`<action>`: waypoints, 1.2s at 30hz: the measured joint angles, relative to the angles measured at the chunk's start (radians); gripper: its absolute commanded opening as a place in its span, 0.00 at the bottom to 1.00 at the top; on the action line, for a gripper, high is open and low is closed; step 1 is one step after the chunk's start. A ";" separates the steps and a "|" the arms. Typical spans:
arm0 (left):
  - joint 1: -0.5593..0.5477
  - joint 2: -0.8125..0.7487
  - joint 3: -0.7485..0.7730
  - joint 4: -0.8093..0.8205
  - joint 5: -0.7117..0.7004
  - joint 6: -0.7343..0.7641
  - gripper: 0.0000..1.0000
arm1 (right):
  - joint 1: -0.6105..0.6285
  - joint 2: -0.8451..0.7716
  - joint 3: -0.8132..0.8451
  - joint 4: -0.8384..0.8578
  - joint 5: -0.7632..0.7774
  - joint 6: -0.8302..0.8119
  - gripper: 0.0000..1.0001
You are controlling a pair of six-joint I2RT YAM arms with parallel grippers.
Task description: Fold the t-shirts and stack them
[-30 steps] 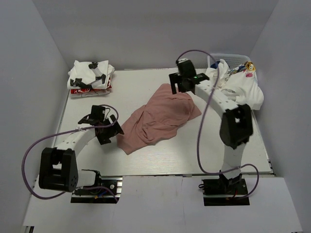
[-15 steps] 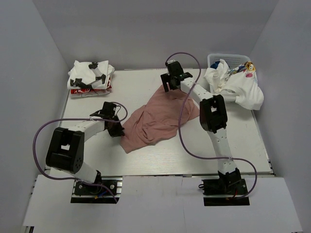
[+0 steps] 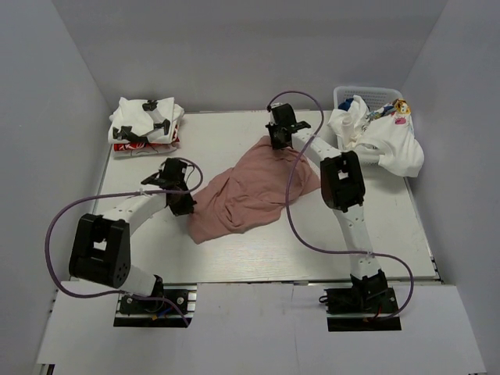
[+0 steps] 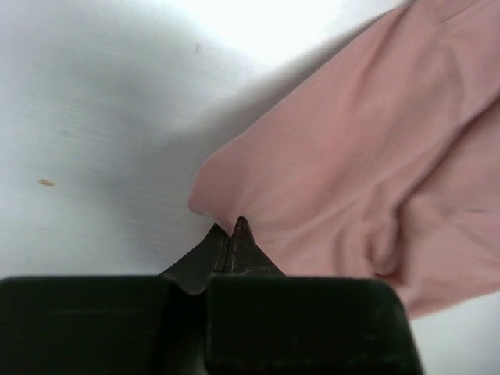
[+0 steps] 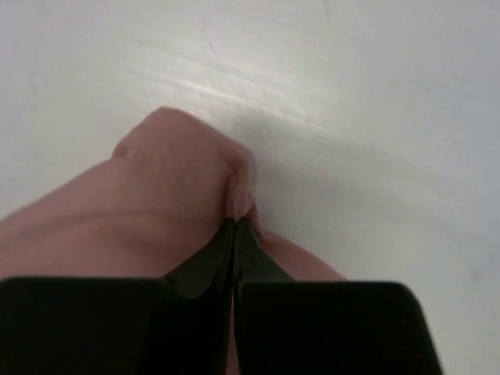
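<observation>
One folded pile (image 3: 145, 125) is sitting at the far left corner, I am gripping the crumpled pink shirt (image 3: 254, 191) in the middle with left claw (image 4: 228, 232) and right claw (image 5: 238, 225) both clamped on its edges, and more shirts (image 3: 387, 144) are waiting in the basket (image 3: 376, 91).

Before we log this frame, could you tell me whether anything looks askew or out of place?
The white shirts spill over the basket rim at far right; the pink shirt lies crumpled mid-table.
</observation>
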 measured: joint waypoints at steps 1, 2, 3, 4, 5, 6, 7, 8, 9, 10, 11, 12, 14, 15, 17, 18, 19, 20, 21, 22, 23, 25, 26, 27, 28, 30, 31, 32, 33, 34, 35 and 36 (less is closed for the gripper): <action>0.000 -0.014 0.022 -0.020 -0.014 -0.005 0.00 | 0.000 -0.042 -0.060 0.008 0.015 0.000 0.00; 0.000 -0.034 0.050 -0.041 -0.029 -0.008 0.00 | 0.000 -0.094 -0.132 0.017 0.030 0.000 0.00; 0.000 -0.060 0.079 -0.060 -0.046 -0.013 0.00 | 0.000 -0.156 -0.206 0.025 0.050 0.000 0.00; 0.000 -0.090 0.109 -0.084 -0.063 -0.018 0.00 | 0.000 -0.250 -0.314 0.059 0.078 0.003 0.00; 0.000 -0.124 0.149 -0.114 -0.085 -0.024 0.00 | -0.002 -0.340 -0.396 0.058 0.106 0.009 0.00; 0.000 -0.161 0.192 -0.143 -0.106 -0.028 0.00 | -0.002 -0.439 -0.464 0.063 0.136 0.016 0.00; -0.001 -0.201 0.233 -0.166 -0.125 -0.032 0.00 | -0.001 -0.557 -0.527 0.078 0.165 0.021 0.00; -0.001 -0.241 0.281 -0.193 -0.143 -0.035 0.00 | -0.001 -0.686 -0.581 0.102 0.195 0.024 0.00; -0.001 -0.283 0.324 -0.211 -0.158 -0.037 0.00 | -0.002 -0.798 -0.607 0.114 0.218 0.024 0.00; -0.001 -0.327 0.374 -0.236 -0.173 -0.038 0.00 | -0.002 -0.914 -0.626 0.130 0.236 0.027 0.00; -0.001 -0.366 0.422 -0.259 -0.185 -0.038 0.00 | -0.002 -1.028 -0.630 0.144 0.253 0.031 0.00; -0.002 -0.407 0.473 -0.276 -0.196 -0.038 0.00 | -0.001 -1.122 -0.630 0.163 0.267 0.032 0.00; 0.000 -0.486 0.583 -0.306 -0.214 -0.030 0.00 | 0.000 -1.295 -0.627 0.185 0.296 0.043 0.00; 0.000 -0.514 0.630 -0.321 -0.220 -0.023 0.00 | 0.000 -1.361 -0.626 0.184 0.310 0.048 0.00; 0.003 -0.560 0.734 -0.352 -0.232 -0.011 0.00 | -0.002 -1.471 -0.614 0.172 0.332 0.054 0.00; 0.006 -0.576 0.779 -0.372 -0.241 -0.005 0.00 | -0.002 -1.506 -0.606 0.159 0.343 0.055 0.00; 0.009 -0.589 0.835 -0.397 -0.254 0.000 0.00 | -0.004 -1.537 -0.595 0.136 0.351 0.056 0.00; 0.011 -0.597 0.875 -0.412 -0.267 0.004 0.00 | -0.004 -1.555 -0.584 0.115 0.357 0.057 0.00; 0.012 -0.606 0.907 -0.424 -0.280 0.006 0.00 | -0.005 -1.571 -0.576 0.093 0.364 0.057 0.00; 0.013 -0.613 0.927 -0.435 -0.292 0.008 0.00 | -0.005 -1.584 -0.572 0.078 0.369 0.057 0.00; 0.014 -0.621 0.937 -0.445 -0.307 0.009 0.00 | -0.005 -1.593 -0.571 0.059 0.375 0.057 0.00; 0.015 -0.627 0.931 -0.472 -0.339 0.008 0.00 | -0.004 -1.601 -0.571 0.013 0.404 0.061 0.00; 0.015 -0.624 0.921 -0.485 -0.354 0.006 0.00 | -0.004 -1.599 -0.571 -0.005 0.421 0.066 0.00; 0.014 -0.615 0.903 -0.498 -0.372 0.002 0.00 | -0.005 -1.593 -0.575 -0.026 0.439 0.079 0.00; 0.012 -0.601 0.882 -0.508 -0.386 -0.005 0.00 | -0.005 -1.587 -0.584 -0.039 0.451 0.087 0.00; 0.013 -0.549 0.840 -0.521 -0.412 -0.013 0.00 | -0.005 -1.566 -0.614 -0.062 0.467 0.112 0.00; 0.013 -0.514 0.812 -0.521 -0.428 -0.019 0.00 | -0.005 -1.555 -0.644 -0.066 0.475 0.129 0.00; 0.013 -0.474 0.782 -0.518 -0.444 -0.023 0.00 | -0.005 -1.541 -0.676 -0.069 0.480 0.141 0.00; 0.014 -0.434 0.756 -0.513 -0.455 -0.025 0.00 | -0.006 -1.518 -0.713 -0.075 0.483 0.153 0.00; 0.017 -0.387 0.729 -0.510 -0.464 -0.031 0.00 | -0.008 -1.488 -0.742 -0.079 0.485 0.159 0.00; 0.019 -0.335 0.704 -0.506 -0.471 -0.037 0.00 | -0.011 -1.452 -0.766 -0.080 0.486 0.164 0.00; 0.021 -0.288 0.681 -0.502 -0.475 -0.043 0.00 | -0.014 -1.409 -0.781 -0.079 0.486 0.166 0.00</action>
